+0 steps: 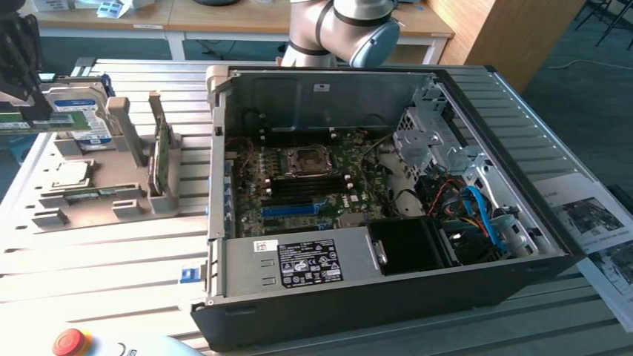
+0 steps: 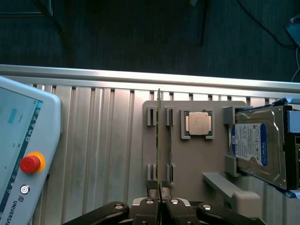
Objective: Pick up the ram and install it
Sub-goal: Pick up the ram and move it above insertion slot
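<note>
clenched on the ram (image 2: 159, 140), my end effector (image 2: 159, 186) grips the thin green stick edge-on over the grey holder tray (image 2: 197, 159) on the slatted table (image 2: 93, 140). just beside the ram the processor chip (image 2: 197, 123) sits in its pocket, with the blue-labelled hard drive (image 2: 253, 145) beyond it. a teach pendant (image 2: 23, 122) with a red stop button (image 2: 29, 163) lies on the ram's other side. the open computer case (image 1: 396, 297) stands beside the tray, to the exterior view's right.
</note>
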You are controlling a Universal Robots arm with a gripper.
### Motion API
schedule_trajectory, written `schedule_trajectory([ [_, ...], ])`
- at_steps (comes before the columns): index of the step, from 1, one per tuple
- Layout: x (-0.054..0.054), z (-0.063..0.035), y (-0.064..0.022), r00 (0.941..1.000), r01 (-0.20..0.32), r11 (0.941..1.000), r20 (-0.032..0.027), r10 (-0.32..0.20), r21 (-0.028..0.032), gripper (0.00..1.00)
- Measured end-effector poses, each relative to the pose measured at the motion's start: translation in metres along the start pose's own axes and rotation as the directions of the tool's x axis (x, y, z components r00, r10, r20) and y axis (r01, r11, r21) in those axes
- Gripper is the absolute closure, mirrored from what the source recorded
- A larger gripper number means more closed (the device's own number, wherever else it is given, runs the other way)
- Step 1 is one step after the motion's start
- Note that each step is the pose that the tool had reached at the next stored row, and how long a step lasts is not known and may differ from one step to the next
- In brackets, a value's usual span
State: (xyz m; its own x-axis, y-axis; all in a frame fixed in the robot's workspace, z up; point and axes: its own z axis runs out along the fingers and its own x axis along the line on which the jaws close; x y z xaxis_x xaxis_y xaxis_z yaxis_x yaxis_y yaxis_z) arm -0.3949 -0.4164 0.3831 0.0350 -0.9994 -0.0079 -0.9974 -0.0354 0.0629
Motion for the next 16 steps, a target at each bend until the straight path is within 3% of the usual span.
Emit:
schedule_trajectory([
  [8,0.0,-0.0098,0.0006,1.0,0.0,1.0,-0.0007,0.0,-0.0002,0.88],
  [16,0.0,-0.0103,-0.0002,1.0,0.0,1.0,-0.0008,0.0,-0.0002,0.88],
])
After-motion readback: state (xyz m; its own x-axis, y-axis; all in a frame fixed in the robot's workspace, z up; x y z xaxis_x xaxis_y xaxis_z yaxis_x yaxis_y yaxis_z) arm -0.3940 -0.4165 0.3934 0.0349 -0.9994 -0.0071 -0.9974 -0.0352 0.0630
